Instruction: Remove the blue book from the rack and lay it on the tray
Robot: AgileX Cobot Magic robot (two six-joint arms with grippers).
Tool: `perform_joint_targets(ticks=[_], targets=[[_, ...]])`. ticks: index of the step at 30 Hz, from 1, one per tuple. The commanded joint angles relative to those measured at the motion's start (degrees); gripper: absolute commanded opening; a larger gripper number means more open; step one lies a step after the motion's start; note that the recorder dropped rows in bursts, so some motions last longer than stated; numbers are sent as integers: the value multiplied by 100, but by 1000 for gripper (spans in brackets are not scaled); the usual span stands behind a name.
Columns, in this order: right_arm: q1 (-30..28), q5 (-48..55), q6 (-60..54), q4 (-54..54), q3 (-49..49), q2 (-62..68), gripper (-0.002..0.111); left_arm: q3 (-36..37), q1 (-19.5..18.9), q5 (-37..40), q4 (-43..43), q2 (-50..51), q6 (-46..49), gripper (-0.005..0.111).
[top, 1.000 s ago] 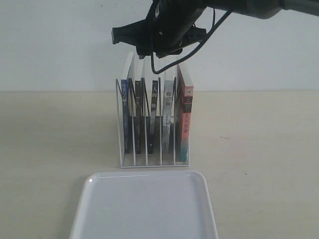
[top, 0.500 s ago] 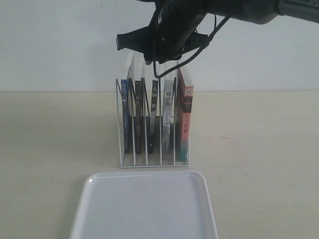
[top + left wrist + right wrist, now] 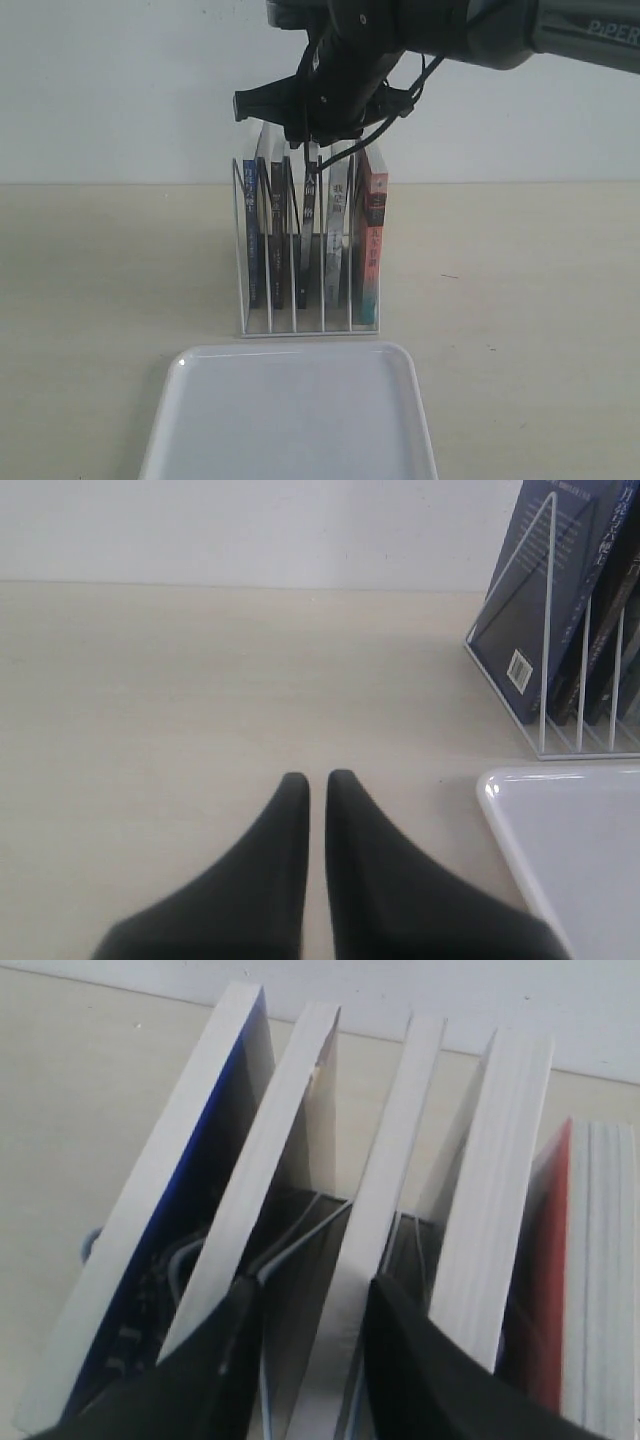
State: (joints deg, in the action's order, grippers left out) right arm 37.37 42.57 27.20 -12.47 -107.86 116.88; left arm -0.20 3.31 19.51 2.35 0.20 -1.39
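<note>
Right pincer [image 3: 312, 1298] hangs over the rack [image 3: 310, 332] with its jaws spread. The tips are dipped among the page edges and seem to straddle the middle book [image 3: 309, 200], pinching nothing, two slots away from the blue book [image 3: 250, 230]. That book stands in the end slot, on the left in the exterior view, with its spine toward the tray [image 3: 290, 420] and a slight lean. I judge it thin and light, likely to flex if taken by a corner, with a smooth cover that may slip. The safest hold is probably across both covers at the top edge, about midway along, where the pages show above the wire. Its neighbour [image 3: 276, 230], a black-spined book, leans close and leaves only a wedge-shaped gap for one finger, while the outer cover is free. A straight lift until the bottom edge clears the dividers [image 3: 294, 285] seems wise, since the light wire rack could be dragged along. Above is open room against the wall [image 3: 120, 90]. The tray lies just in front, wider than the rack, with a low rim. Left pincer [image 3: 318, 780] sits low over the table [image 3: 150, 680], fingers pressed nearly together and holding nothing, well apart from the rack.
</note>
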Motion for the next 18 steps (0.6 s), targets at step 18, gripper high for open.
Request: perform_joint_targets(ticks=[18], targets=[[-27, 66, 93, 177, -21, 202, 33, 20, -23, -24, -6, -20, -49, 6]])
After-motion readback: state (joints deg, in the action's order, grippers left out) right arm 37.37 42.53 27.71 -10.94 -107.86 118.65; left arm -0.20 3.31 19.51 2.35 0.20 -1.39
